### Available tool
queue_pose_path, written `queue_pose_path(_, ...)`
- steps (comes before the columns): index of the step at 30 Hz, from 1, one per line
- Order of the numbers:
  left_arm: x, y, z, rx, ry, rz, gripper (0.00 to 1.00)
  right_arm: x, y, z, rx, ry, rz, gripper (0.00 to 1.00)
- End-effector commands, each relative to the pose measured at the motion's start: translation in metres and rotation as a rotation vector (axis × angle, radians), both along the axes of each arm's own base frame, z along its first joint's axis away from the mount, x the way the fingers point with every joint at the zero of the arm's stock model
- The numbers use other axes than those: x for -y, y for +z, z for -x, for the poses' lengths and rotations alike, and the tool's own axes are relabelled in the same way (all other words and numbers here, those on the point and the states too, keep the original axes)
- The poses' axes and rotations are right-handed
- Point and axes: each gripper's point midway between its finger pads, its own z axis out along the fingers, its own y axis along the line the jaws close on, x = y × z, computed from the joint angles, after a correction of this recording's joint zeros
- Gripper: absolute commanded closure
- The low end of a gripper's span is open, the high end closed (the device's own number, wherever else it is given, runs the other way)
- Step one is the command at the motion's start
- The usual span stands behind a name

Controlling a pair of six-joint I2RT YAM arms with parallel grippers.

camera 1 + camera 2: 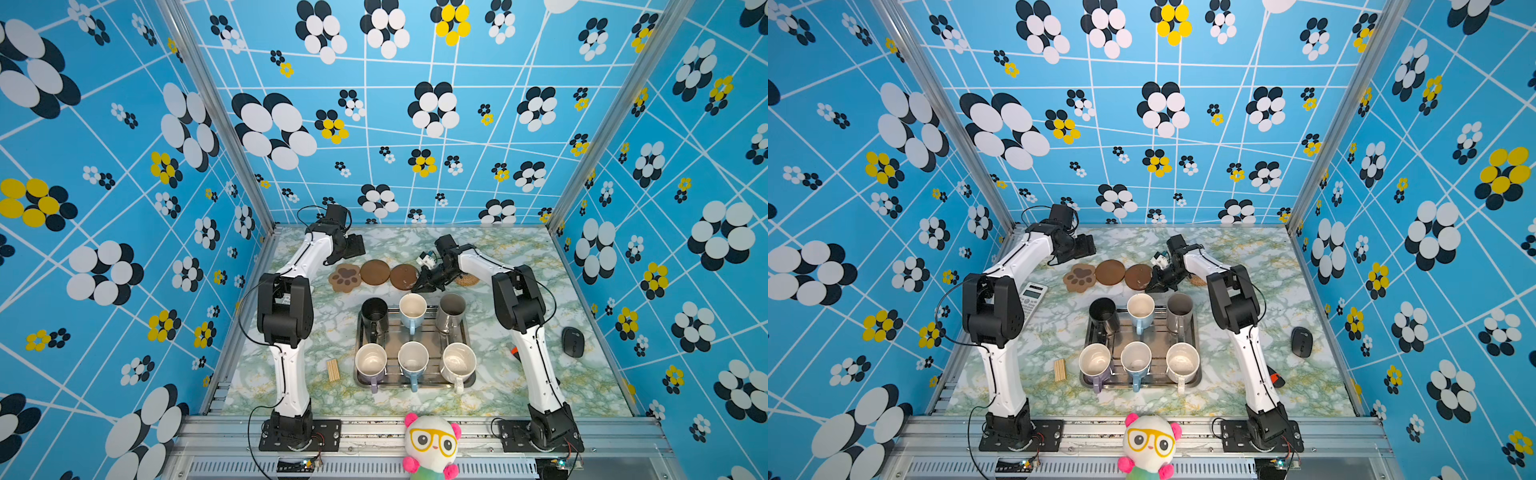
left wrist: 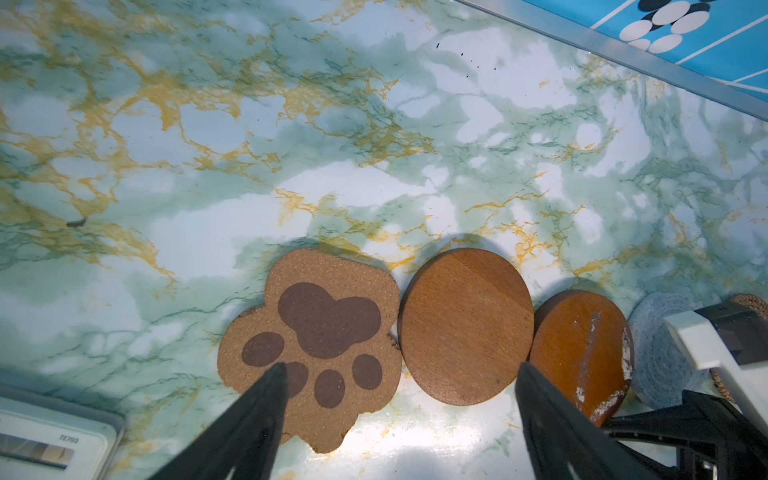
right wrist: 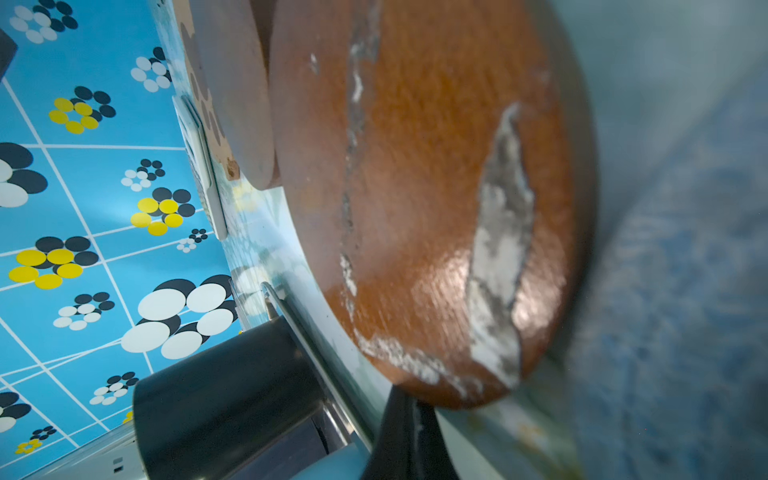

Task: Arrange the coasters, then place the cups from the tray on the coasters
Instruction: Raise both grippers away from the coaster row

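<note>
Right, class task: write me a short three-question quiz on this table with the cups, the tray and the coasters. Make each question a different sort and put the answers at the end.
1. Multiple choice: how many cups stand in the tray? A four, B five, C six.
2. True or false: the left gripper is shut on the paw-shaped coaster.
3. Short answer: which coaster does the tip of the shut right gripper sit against?

Key
1. C.
2. False: it is open and holds nothing.
3. The scratched brown coaster.
</note>
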Motion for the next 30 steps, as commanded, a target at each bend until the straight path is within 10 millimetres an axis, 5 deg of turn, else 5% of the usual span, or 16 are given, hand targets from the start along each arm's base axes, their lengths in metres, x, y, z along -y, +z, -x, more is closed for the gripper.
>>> queue_pose_path(1,0.006,0.010,0.007,0.018,-0.014,-0.005,0.13,-0.001,-0.017,-0.004,-0.018,-0.022,0.022,1.00)
queue_pose_path(10,0.011,0.018,0.013,0.038,-0.024,0.000,0.13,-0.001,-0.012,-0.010,-0.009,-0.035,0.015,1.00)
queue_pose_path(16,0.016,0.048,0.018,0.102,-0.033,0.005,0.13,0.006,0.022,-0.011,0.054,-0.037,-0.005,1.00)
queue_pose_path(22,0.031,0.109,0.035,0.231,-0.067,0.014,0.13,0.020,0.087,-0.029,0.190,-0.072,-0.088,1.00)
queue_pose_path(30,0.052,0.216,0.095,0.518,-0.120,0.008,0.12,0.048,0.175,-0.050,0.351,-0.147,-0.201,1.00)
